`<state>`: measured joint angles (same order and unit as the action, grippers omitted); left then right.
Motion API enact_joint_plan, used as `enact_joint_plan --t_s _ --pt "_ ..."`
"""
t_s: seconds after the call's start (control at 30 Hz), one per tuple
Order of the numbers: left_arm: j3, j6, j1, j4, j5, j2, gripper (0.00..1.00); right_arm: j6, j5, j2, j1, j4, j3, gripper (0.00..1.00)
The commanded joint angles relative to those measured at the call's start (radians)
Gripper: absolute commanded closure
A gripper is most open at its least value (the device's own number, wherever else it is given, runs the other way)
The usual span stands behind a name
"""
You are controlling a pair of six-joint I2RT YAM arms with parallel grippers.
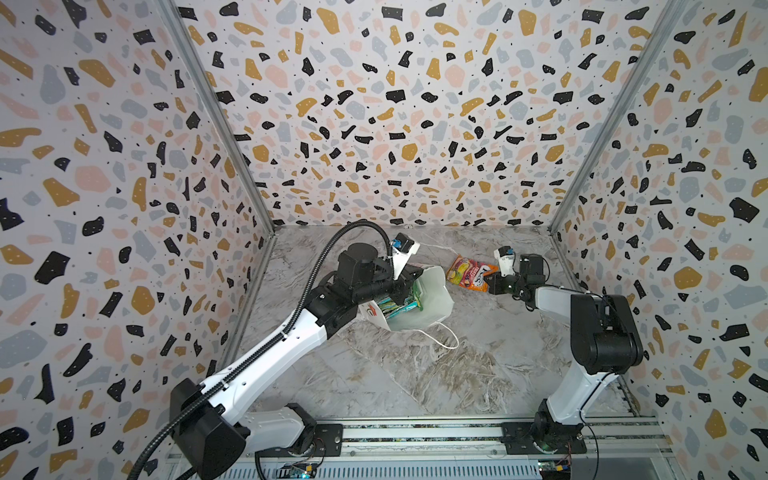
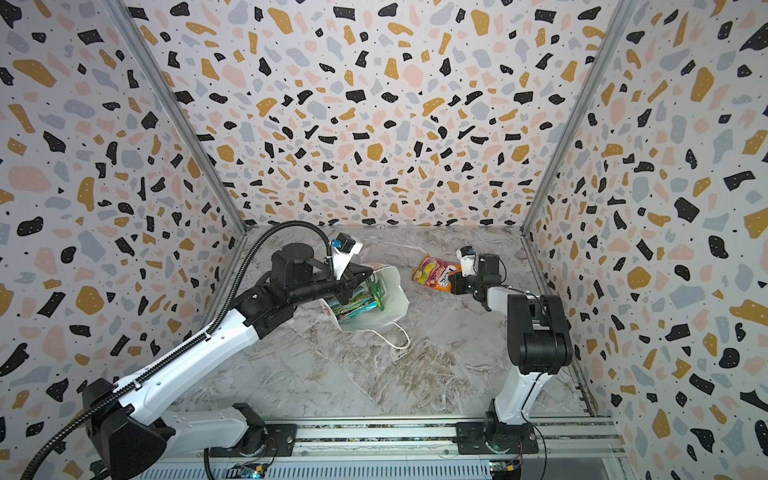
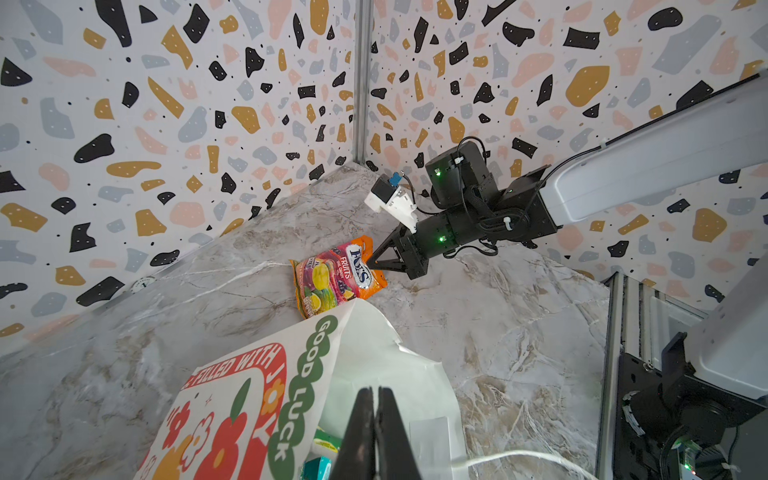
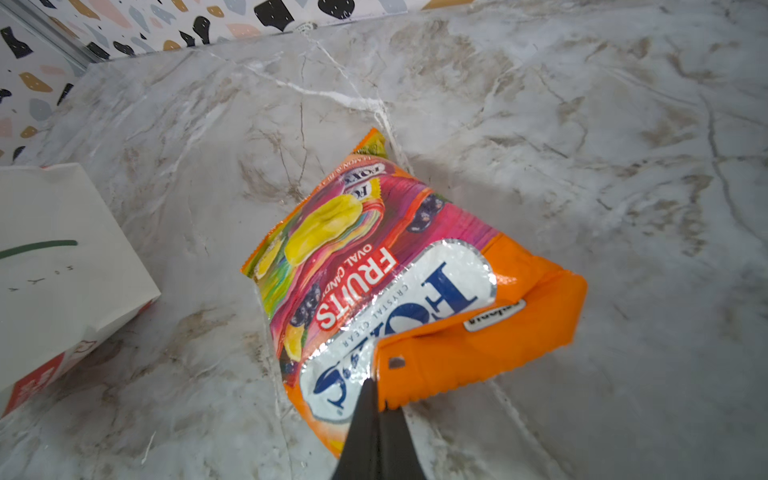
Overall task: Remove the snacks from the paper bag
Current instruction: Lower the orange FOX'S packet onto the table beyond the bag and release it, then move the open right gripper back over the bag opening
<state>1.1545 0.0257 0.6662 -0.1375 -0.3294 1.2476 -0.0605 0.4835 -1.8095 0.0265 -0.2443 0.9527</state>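
Observation:
The white paper bag (image 1: pixel 434 299) (image 2: pixel 392 297) (image 3: pixel 257 399) lies on its side on the marble table, its mouth towards the front right. Green and teal snacks (image 1: pixel 399 307) (image 2: pixel 361 301) (image 3: pixel 328 444) show inside it. My left gripper (image 1: pixel 415 275) (image 2: pixel 365 273) (image 3: pixel 376 392) is shut at the bag's mouth; I cannot see whether paper is pinched. An orange-pink snack packet (image 1: pixel 469 274) (image 2: pixel 432 272) (image 3: pixel 336 274) (image 4: pixel 374 257) lies on the table right of the bag. My right gripper (image 1: pixel 489 282) (image 2: pixel 453 282) (image 3: pixel 372 261) (image 4: pixel 376 388) is shut on its folded orange top edge.
A white cord handle (image 1: pixel 446 336) trails from the bag onto the table towards the front. Terrazzo-patterned walls close in the table on three sides, with a metal corner post (image 3: pixel 361 83) behind the packet. The arms' metal base rail (image 1: pixel 415 432) runs along the front edge.

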Motion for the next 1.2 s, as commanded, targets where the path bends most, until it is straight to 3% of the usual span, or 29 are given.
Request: enact_joint_plan --t_s 0.0,0.2,0.4,0.47,0.57,0.7,0.93,1.17 --pt "0.013 -0.015 0.01 0.024 0.014 0.001 1.0 0.016 -0.029 -0.026 0.005 0.042 0.052 1.0" --pt "0.017 -0.021 0.012 0.012 0.03 0.005 1.0 0.022 -0.101 -0.078 0.006 0.078 0.11 1.0" --pt "0.021 -0.016 0.015 0.012 0.011 0.01 1.0 0.009 -0.141 -0.077 0.004 0.063 0.116 0.93" --pt "0.022 -0.016 0.016 0.012 0.01 0.01 1.0 0.008 -0.158 -0.067 0.006 0.066 0.114 0.85" --pt "0.022 -0.015 0.019 0.013 0.009 0.01 1.0 -0.006 -0.204 -0.038 0.006 0.07 0.095 0.65" --pt "0.024 -0.015 0.027 0.01 0.007 0.007 1.0 -0.021 -0.221 0.064 0.006 0.053 0.027 0.57" --pt "0.023 -0.016 0.04 0.01 0.004 0.004 1.0 -0.066 -0.152 0.364 0.039 0.046 -0.127 0.54" --pt "0.025 -0.019 0.053 0.008 0.013 -0.007 1.0 -0.085 -0.096 0.688 0.192 0.111 -0.213 0.53"
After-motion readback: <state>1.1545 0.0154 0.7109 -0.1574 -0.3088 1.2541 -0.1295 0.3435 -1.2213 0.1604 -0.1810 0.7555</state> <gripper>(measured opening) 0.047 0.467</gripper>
